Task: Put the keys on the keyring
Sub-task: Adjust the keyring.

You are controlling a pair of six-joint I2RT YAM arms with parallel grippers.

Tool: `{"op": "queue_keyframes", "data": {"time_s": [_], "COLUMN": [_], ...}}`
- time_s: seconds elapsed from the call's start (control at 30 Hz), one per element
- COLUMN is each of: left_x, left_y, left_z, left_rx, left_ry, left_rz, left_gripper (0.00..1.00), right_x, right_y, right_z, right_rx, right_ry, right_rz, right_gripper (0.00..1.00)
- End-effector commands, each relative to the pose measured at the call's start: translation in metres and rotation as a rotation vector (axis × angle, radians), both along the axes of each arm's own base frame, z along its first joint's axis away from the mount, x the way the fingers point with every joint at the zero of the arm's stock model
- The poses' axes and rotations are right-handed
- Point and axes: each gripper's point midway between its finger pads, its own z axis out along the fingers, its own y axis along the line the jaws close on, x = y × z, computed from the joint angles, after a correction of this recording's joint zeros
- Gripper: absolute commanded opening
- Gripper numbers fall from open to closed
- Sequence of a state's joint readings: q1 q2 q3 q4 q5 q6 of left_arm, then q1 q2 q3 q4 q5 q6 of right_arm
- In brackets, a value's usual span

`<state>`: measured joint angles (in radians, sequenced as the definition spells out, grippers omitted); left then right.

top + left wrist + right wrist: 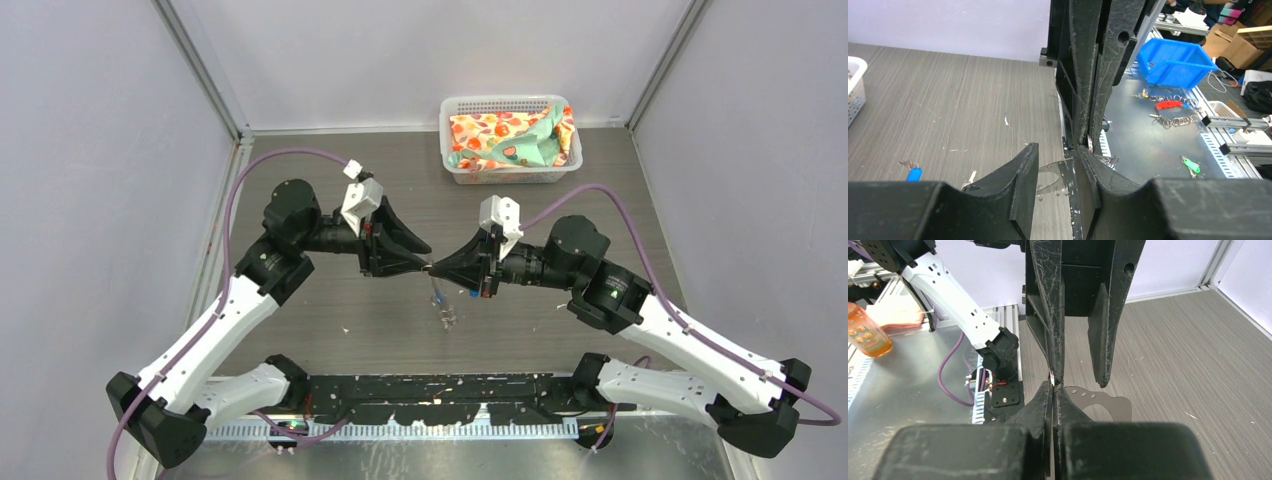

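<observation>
the two arms meet over the middle of the table, tip to tip. the right gripper has its jaws pressed tight together. a tiny silver bit peeks out right at their tips. it is too small to tell if it is the keyring. the left gripper has its jaws apart, with a clear gap and nothing in it. one of its fingers touches the tips of the right gripper. the other finger stands off to the side.

just under the meeting tips, toward the near edge of the table, the top view shows a small blue and silver thing. it looks like a clear plastic tag that hangs from the gripper tips. in the left wrist view a blue key lies flat on the table, away from both grippers.

a white basket sits at the far edge of the table, nearer the far right corner. a cloth with orange flowers fills it.

past the near edge of the table is a grey metal top. on it are a blue bin, a string of metal rings, a red tag and a green tag. an orange cup stands there too.
</observation>
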<state>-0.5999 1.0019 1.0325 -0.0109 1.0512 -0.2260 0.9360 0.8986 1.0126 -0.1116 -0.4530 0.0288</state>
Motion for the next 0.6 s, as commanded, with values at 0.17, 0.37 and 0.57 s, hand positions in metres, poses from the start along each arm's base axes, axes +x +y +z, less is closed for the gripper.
{"op": "queue_keyframes", "data": {"time_s": [0.17, 0.37, 0.57], "left_x": [-0.026, -0.027, -0.014], "left_y": [0.006, 0.012, 0.012], "left_z": [0.011, -0.007, -0.014], "left_rx": [-0.032, 0.025, 0.052], "left_ry": [-0.056, -0.111, -0.148], "left_rz": [-0.111, -0.087, -0.025], "left_gripper": [0.36, 0.36, 0.35], "right_x": [0.007, 0.004, 0.004], "right_y": [-0.004, -0.011, -0.014], "right_z": [0.041, 0.046, 0.049], "right_rx": [0.199, 0.229, 0.241], "right_ry": [-0.061, -0.063, -0.061], "right_rz": [-0.06, -0.075, -0.084], "right_gripper": [0.01, 0.01, 0.01]}}
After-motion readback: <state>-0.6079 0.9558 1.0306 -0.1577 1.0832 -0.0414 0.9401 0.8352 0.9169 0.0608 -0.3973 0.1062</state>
